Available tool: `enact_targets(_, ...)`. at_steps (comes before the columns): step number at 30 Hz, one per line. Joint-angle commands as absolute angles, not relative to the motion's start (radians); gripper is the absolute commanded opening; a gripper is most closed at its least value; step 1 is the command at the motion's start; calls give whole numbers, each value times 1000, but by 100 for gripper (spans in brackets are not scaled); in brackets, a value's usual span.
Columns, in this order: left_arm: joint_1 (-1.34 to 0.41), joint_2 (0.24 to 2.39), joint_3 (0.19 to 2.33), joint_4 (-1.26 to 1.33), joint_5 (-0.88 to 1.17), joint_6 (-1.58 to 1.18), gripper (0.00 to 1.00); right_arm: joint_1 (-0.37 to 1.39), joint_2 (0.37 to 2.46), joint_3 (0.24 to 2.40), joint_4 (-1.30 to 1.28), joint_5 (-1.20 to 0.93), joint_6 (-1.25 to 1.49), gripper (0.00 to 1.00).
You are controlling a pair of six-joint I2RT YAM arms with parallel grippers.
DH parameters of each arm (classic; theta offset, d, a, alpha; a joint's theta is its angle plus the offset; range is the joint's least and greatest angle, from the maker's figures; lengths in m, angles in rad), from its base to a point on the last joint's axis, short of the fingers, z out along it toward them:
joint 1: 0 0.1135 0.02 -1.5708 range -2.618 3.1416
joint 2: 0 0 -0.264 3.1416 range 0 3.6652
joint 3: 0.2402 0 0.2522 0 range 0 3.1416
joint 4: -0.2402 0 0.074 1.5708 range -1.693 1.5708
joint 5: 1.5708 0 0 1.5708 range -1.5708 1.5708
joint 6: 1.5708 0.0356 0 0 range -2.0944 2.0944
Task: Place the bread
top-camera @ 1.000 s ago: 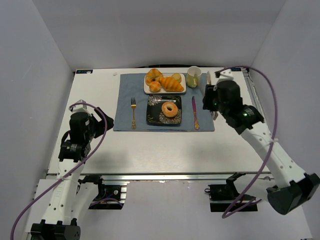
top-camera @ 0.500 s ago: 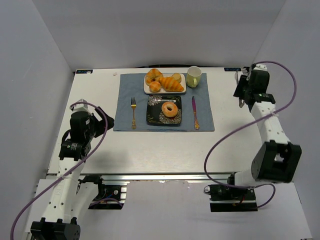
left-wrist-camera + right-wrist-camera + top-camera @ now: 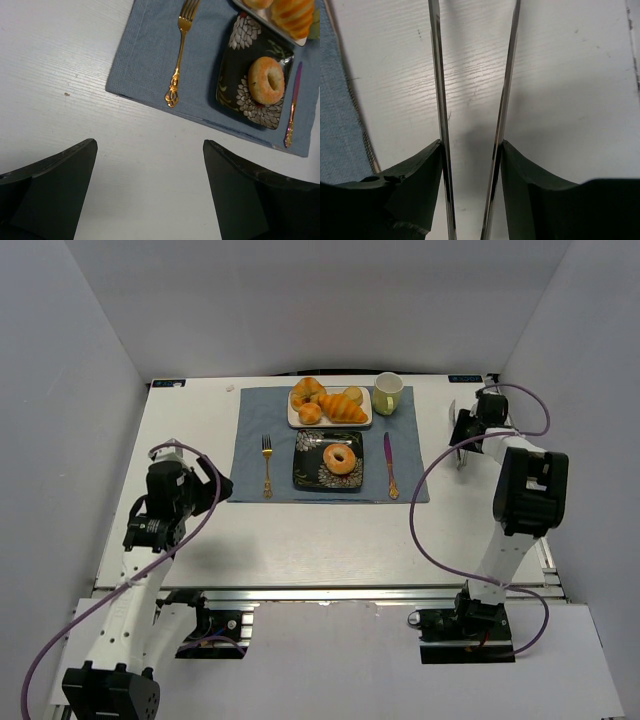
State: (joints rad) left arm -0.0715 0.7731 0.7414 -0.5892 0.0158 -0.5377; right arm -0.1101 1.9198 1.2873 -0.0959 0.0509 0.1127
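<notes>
Top view: your bread [image 3: 340, 459] sits on the black floral plate [image 3: 308, 476] in the middle of the blue placemat [image 3: 250, 425], with nothing over it. One gold fork [image 3: 267, 464] lies left of that plate and one purple-and-gold knife [image 3: 389, 462] right of it, both apart from the plate. Behind it is one white plate [image 3: 360, 424] with one croissant [image 3: 343, 407] and small rolls [image 3: 310, 413], count unclear. One pale green mug [image 3: 388, 392] stands beside it. Small blue labels [image 3: 172, 383] at the far corners of the table [image 3: 300, 540] are unreadable. Left wrist: the left gripper [image 3: 150, 145] has its jaws wide apart and empty over bare table, with fork and bread ahead. Right wrist: the right gripper [image 3: 472, 75] has its fingers apart with a pair of metal tongs between them, table beneath, and the mat edge at left.
</notes>
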Motion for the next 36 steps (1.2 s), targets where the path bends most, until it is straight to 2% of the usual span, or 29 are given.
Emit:
enact_targets(1, -75, 784, 726, -562, 15, -511, 98, -109, 1956, 1358, -23, 48, 92, 54)
enact_targets(8, -75, 799, 698, -519, 14, -532, 98, -109, 2016, 1347, -37, 77, 72, 61)
enact_targets(10, -77, 805, 703, -514, 14, -534, 98, -107, 2011, 1344, -57, 75, 78, 73)
enact_targets(11, -75, 807, 706, -517, 14, -535, 98, -106, 2008, 1344, -64, 80, 81, 86)
enact_targets(12, -77, 808, 718, -522, 14, -534, 98, -101, 1985, 1342, -87, 95, 84, 89)
enact_targets(14, -75, 810, 736, -540, 14, -529, 98, -94, 1939, 1327, -103, 127, 95, 89)
enact_targets(20, -77, 819, 830, -583, -35, -532, 98, -55, 1584, 1273, -268, 85, 213, 89)
enact_targets(24, -77, 812, 845, -565, -38, -574, 98, 36, 1170, 1015, -230, -82, 306, 89)
enact_targets(27, -78, 775, 815, -560, -40, -588, 98, 49, 963, 820, -161, -219, 327, 89)
enact_targets(31, -80, 713, 775, -577, -54, -592, 98, 49, 818, 645, -135, -345, 322, 89)
enact_targets(36, -80, 698, 788, -624, -87, -543, 98, 49, 703, 565, -132, -353, 305, 90)
